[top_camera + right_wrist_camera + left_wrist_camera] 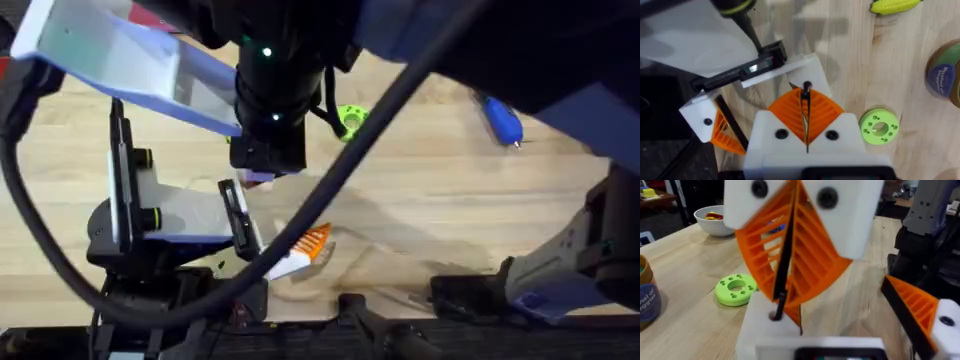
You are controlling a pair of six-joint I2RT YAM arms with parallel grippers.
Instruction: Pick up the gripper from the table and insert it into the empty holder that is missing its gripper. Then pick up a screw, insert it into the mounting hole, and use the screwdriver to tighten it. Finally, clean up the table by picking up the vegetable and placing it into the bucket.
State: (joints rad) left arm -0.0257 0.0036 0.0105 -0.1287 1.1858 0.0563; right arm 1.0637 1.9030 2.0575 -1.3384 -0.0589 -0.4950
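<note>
Holder (762, 330), a white mount fitted with an orange pad, sits at the centre of our work as one side of the left gripper (840, 322). That gripper is spread wide and grasps nothing; its other finger (915, 312) carries an orange pad. The right gripper (805, 97) has its pads pressed together, pinching a small dark piece (807, 88) against the holder. In the overhead view, from this gripper we see a green disc (350, 118) at 2 o'clock and the screwdriver (503, 120) near 3 o'clock. Vegetable (895, 5) and bucket (945, 75) stand apart on the table (430, 180).
</note>
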